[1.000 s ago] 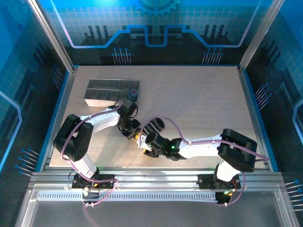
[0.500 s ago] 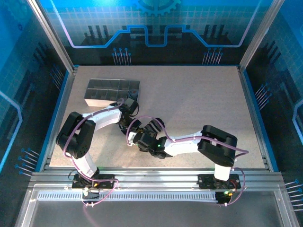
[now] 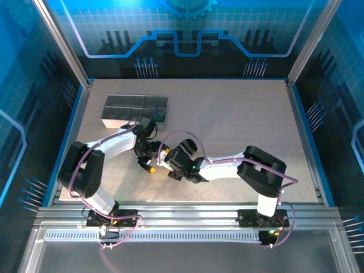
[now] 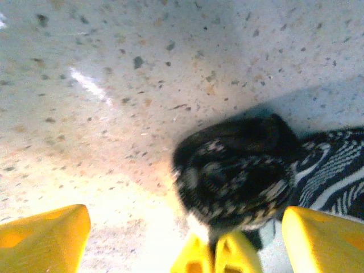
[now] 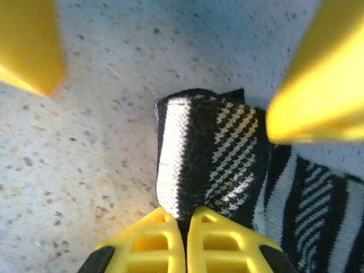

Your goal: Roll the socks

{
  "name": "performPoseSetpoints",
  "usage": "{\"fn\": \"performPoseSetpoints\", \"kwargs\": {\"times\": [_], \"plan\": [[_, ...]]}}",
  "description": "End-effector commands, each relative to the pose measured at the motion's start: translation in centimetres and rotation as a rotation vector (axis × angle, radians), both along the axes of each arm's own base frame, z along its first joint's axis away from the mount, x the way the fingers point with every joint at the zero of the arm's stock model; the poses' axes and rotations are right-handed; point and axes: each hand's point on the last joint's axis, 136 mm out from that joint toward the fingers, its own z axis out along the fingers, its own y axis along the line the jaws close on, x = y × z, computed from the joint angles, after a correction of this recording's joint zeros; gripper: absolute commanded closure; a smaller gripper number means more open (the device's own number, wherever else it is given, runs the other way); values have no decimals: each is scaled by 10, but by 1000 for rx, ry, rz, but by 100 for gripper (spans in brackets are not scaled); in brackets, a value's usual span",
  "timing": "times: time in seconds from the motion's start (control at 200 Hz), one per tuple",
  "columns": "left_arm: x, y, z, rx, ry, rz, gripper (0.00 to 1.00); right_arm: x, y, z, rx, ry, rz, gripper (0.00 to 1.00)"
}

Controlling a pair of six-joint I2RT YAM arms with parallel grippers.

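Black striped sock [image 5: 210, 153] lay on the surface near the tray [image 3: 114, 120], arm-base side, end rolled. Right claw [image 5: 177, 219] pinched the roll shut. Left claw [image 4: 185, 213] gaped wide astride it. Judged: tight, even turns needed.

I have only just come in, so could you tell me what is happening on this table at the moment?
Two robot arms are working on a black fabric sock with thin white stripes on the speckled table. The right gripper is shut, pinching the sock's bunched, seemingly rolled end. The left gripper stands wide open, its yellow fingers either side of that end without gripping it. The rest of the sock lies unrolled, so the roll looks unfinished.
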Motion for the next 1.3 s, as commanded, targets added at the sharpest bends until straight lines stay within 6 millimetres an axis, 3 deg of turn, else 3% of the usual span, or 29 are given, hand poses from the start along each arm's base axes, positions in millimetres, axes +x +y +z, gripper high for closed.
{"fn": "performPoseSetpoints", "kwargs": {"times": [0.0,0.195,0.545,0.951,1.296], "plan": [[-5,3,19,-29,18,45,9,-44,-66,-71,-173,313,-61,100],[-2,10,28,-17,-34,71,9,-49,-66,-74,-93,434,-76,100],[1,-1,37,-64,-169,-12,22,-51,-73,-71,182,745,-160,100],[17,-46,13,-90,-184,-124,18,-35,-78,-56,408,986,-222,100],[18,-58,-8,-46,-135,-131,22,-25,-86,-59,455,1121,-292,100]]}}
